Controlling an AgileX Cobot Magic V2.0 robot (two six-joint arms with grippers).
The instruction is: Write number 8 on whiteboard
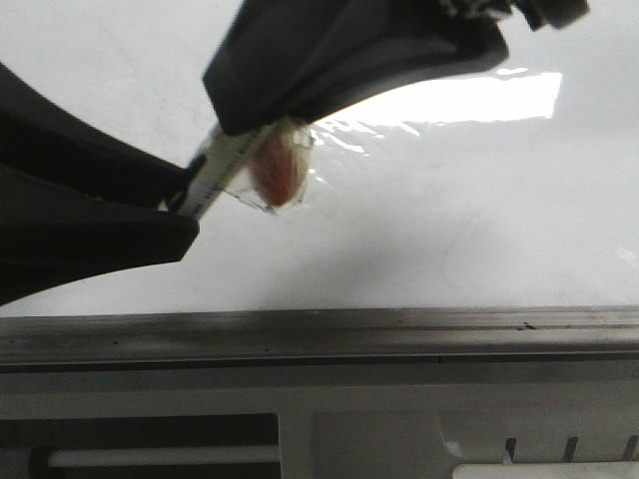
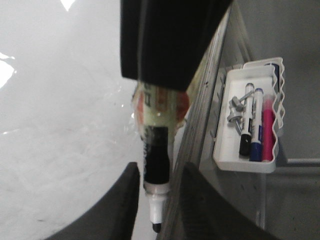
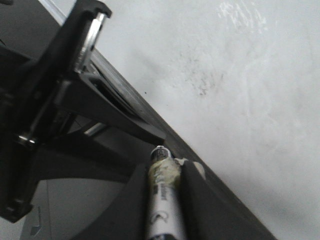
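The whiteboard (image 1: 449,220) is glossy white with faint smudges, and no number 8 shows on it. A white marker (image 1: 225,165) with a yellowish and red tape wrap hangs just above the board between both grippers. My right gripper (image 3: 166,165) is shut on the marker (image 3: 162,200), whose taped end sits at its fingertips. My left gripper (image 2: 160,167) straddles the marker's black section (image 2: 157,160), with slim gaps on both sides. The uncapped black tip (image 2: 156,227) points toward the left palm. In the front view the left gripper (image 1: 185,205) is at the marker's lower end.
The board's grey metal frame edge (image 1: 319,329) runs along the near side. Beyond the frame stands a white tray (image 2: 222,125) holding black, blue and pink markers and some metal bits. Strong glare (image 1: 469,100) lies on the board behind the arms.
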